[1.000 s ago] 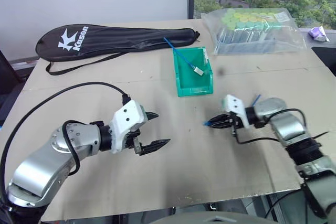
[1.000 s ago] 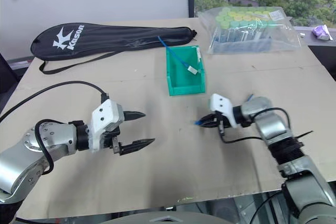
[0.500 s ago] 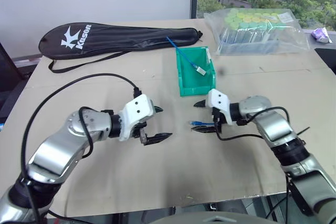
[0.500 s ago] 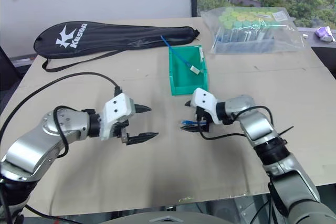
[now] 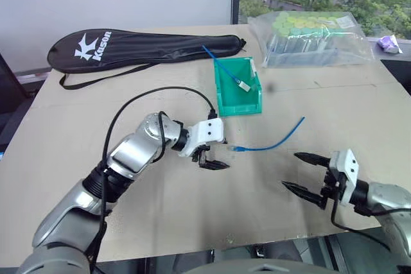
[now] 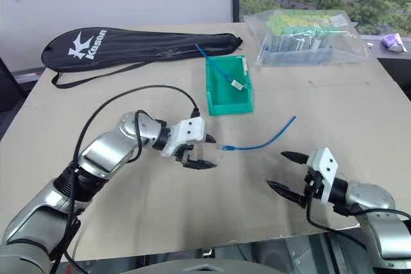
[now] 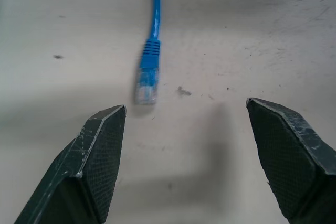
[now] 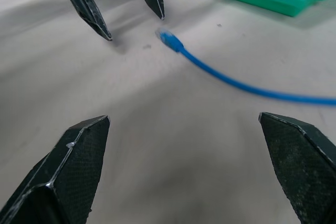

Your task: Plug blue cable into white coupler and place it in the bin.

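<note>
The blue cable [image 5: 270,144], thin and gently curved with a small clear plug at its near tip, lies flat on the counter [image 5: 192,216] just in front of the green bin [image 5: 239,91]. The left gripper [image 5: 215,156] hovers spread wide right at the plug, holding nothing. The right gripper [image 5: 303,172] is also spread and empty, well clear of the bin.

We count two blue cables, one loose blue cable [image 5: 270,144] on the surface [image 5: 192,222] and one straighter cable [image 5: 225,72] in the single green bin [image 5: 239,104], plus one black racket bag [image 5: 141,46] and one clear bag of green-capped tubes [image 5: 311,30].
</note>
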Robot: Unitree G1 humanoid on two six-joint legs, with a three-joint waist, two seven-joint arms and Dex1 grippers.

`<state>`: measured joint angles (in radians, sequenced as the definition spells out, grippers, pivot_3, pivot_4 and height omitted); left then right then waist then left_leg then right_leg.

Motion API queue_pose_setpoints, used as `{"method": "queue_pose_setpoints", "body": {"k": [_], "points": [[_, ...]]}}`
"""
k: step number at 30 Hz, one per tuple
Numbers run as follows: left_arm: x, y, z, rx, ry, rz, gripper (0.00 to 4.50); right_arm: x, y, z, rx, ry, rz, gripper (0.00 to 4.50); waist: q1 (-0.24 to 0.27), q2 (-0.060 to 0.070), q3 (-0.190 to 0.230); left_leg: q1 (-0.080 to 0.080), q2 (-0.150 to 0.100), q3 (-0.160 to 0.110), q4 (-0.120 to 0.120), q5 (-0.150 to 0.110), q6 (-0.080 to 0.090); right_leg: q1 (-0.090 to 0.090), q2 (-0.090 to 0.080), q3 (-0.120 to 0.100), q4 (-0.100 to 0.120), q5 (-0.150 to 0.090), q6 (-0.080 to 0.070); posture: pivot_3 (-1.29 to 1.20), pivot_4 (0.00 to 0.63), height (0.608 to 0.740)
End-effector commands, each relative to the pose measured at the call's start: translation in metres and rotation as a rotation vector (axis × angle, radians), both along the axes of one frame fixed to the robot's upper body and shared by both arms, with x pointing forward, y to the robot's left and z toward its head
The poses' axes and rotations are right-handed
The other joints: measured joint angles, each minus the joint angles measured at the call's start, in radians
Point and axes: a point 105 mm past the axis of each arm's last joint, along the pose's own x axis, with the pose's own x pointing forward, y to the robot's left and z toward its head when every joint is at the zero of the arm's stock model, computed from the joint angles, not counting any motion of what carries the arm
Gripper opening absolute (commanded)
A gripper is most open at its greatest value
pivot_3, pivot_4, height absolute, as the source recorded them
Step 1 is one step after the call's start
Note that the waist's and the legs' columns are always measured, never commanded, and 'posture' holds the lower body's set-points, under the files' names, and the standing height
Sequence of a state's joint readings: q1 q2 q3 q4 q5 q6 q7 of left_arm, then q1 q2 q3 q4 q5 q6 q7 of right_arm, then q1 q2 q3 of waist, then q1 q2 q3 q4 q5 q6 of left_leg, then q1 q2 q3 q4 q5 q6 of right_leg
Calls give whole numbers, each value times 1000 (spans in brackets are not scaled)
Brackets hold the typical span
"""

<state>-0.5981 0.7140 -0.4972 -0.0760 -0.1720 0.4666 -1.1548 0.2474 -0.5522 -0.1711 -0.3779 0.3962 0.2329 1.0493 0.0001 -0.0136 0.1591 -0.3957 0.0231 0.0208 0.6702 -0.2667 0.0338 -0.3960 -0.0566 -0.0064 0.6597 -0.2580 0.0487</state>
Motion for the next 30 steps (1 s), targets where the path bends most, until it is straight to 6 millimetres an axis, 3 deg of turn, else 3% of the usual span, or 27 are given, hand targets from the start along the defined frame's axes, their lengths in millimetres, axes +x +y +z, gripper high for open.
{"method": "queue_pose_setpoints", "body": {"k": [1, 19, 28, 30], "points": [[4, -4, 0, 4, -29, -35, 3772, -1, -3, 16, 26, -98, -10, 4500, -1, 0, 0, 0, 0, 0, 0, 0, 0, 0, 1, 1, 0, 0, 0, 0, 150, 740], [14, -13, -12, -14, 0, -26, 3772, -1, -3, 17, 43, -130, -27, 4500, 17, 0, -1, 0, -1, -1, 2, 0, 0, 2, 1, 2, 0, 0, 0, 0, 150, 740], [6, -3, -13, 9, 71, -19, 34, 2, 2, 19, 46, -130, -7, 4500, 11, 0, -1, 0, 0, -1, 2, 0, 0, 2, 2, 2, 0, 0, 0, 0, 150, 740], [6, -5, -12, -11, 70, -19, 7, 2, 6, 18, 58, -113, -3, 4500, 12, 0, -1, 0, 0, -1, 2, 0, 0, 2, 2, 2, 0, 0, 0, 0, 150, 740]]}}
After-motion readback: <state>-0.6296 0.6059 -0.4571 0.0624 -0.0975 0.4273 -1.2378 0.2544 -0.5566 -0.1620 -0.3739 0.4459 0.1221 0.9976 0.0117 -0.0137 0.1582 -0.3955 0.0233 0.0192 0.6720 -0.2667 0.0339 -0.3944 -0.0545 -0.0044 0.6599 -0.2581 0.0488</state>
